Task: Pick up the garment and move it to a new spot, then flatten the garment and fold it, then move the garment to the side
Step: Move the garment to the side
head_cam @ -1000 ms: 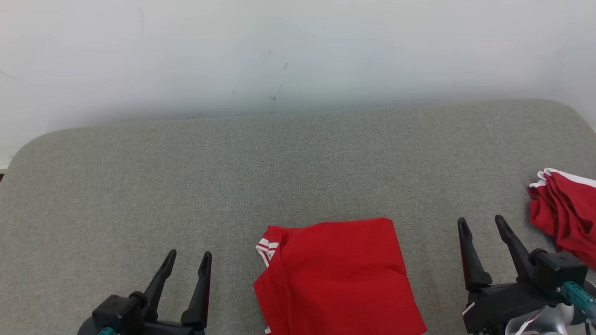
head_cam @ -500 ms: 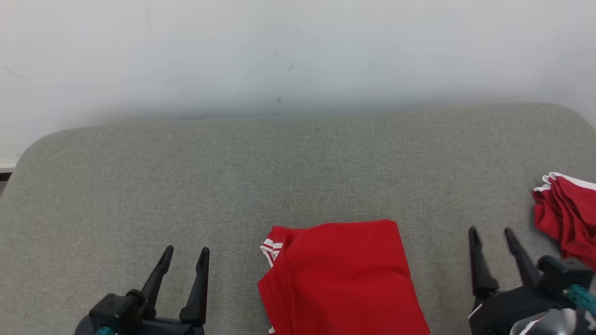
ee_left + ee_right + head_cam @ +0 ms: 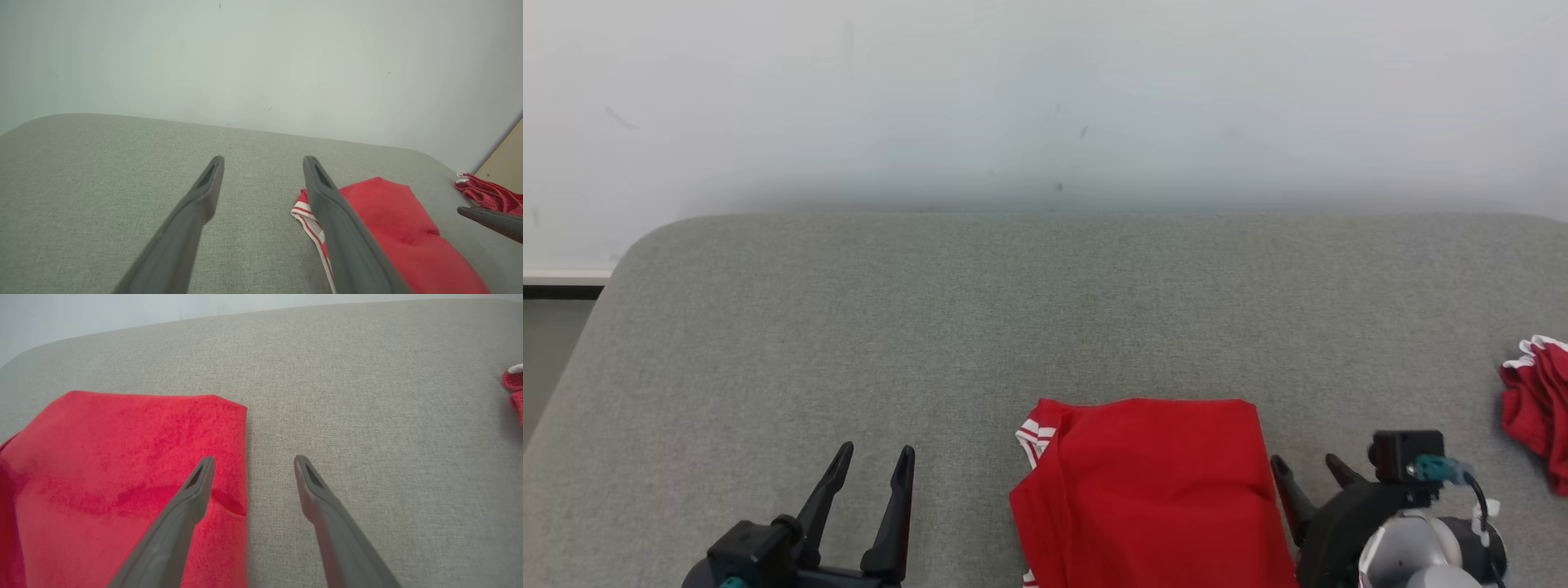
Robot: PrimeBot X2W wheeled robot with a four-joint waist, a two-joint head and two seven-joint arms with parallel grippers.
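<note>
Work surface: a grey fabric pad [image 3: 1013,310] with a rounded far-left corner is seen, backed at 12 o'clock by a pale wall [image 3: 1045,98].
Task's thing: a folded red garment [image 3: 1147,490] is laid flat on the pad at 6 o'clock in the head view, a shade toward 5. Its far edge is straight, and white-striped trim [image 3: 1036,433] is shown at its 10 o'clock corner.
Second cloth: a crumpled red cloth [image 3: 1539,412] with white trim is seen at 3 to 4 o'clock, cut by the frame, well apart from the folded garment.
Left claw: the left claw [image 3: 876,449] is held at 7 o'clock, its fingers spread wide and gripping nothing. The garment is found at its 3 o'clock, near but apart, with bare pad between.
Right claw: the right claw [image 3: 1304,461] is held at 5 o'clock, just beside the garment's 3 o'clock edge, its fingers parted wide and gripping nothing.
Right wrist view: one finger is seen over the garment's margin beside a shallow crease, the other over bare pad, with the garment's edge running between them. Whether the cloth is touched cannot be told.
Edges: the pad's side edge is seen at 9 o'clock, with floor [image 3: 547,359] beyond it.
Open room: bare pad is spread from 9 through 12 to 2 o'clock, and between the right claw and the crumpled cloth.
</note>
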